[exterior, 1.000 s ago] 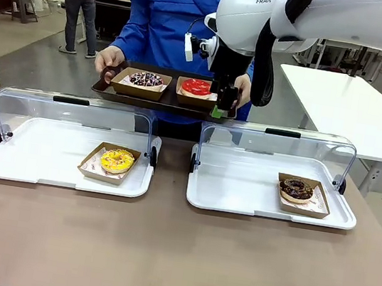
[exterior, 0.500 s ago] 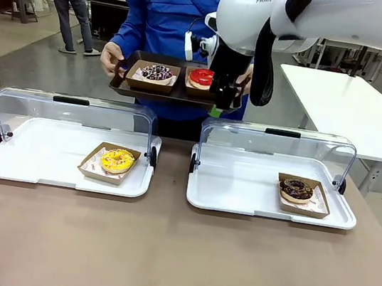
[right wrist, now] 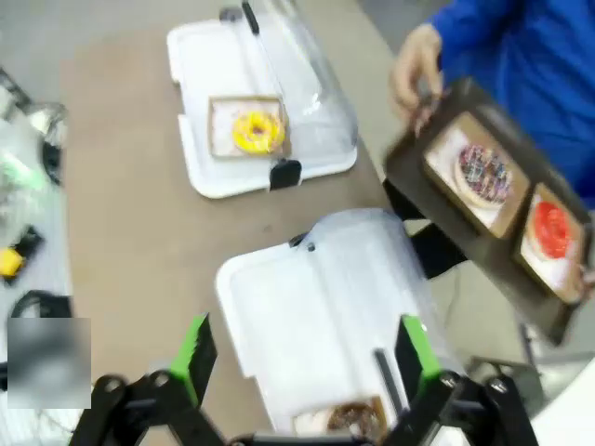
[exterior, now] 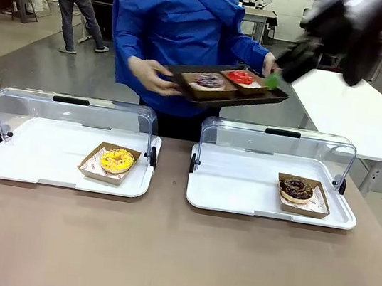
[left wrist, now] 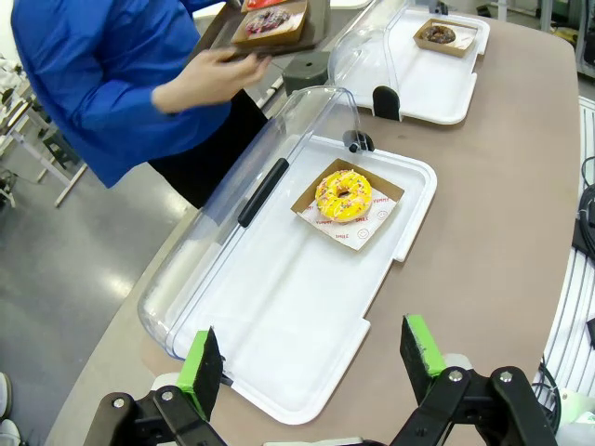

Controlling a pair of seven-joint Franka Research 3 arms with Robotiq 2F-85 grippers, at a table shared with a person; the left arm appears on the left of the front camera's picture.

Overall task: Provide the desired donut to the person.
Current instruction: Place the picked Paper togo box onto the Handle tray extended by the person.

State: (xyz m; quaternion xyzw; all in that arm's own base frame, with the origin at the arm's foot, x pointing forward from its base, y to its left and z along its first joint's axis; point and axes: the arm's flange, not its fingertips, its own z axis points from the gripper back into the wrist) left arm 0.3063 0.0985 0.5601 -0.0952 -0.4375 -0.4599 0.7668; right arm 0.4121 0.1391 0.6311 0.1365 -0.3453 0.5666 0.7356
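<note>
Beyond table (exterior: 160, 253), tray (exterior: 186, 81) beside right end effector (exterior: 275, 78)

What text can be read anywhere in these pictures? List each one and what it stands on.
No text can be read.
Red print on the paper under the yellow donut: too small to read.
Print on the paper under the chocolate donut: too small to read.
The right arm is blurred; no lettering can be made out.

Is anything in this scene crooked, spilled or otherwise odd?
Nothing is spilled or damaged. The one askew thing is the person's dark tray, held tilted, its right end higher, with two boxed donuts on it. The yellow donut and chocolate donut sit neatly in their boxes under open lids.
</note>
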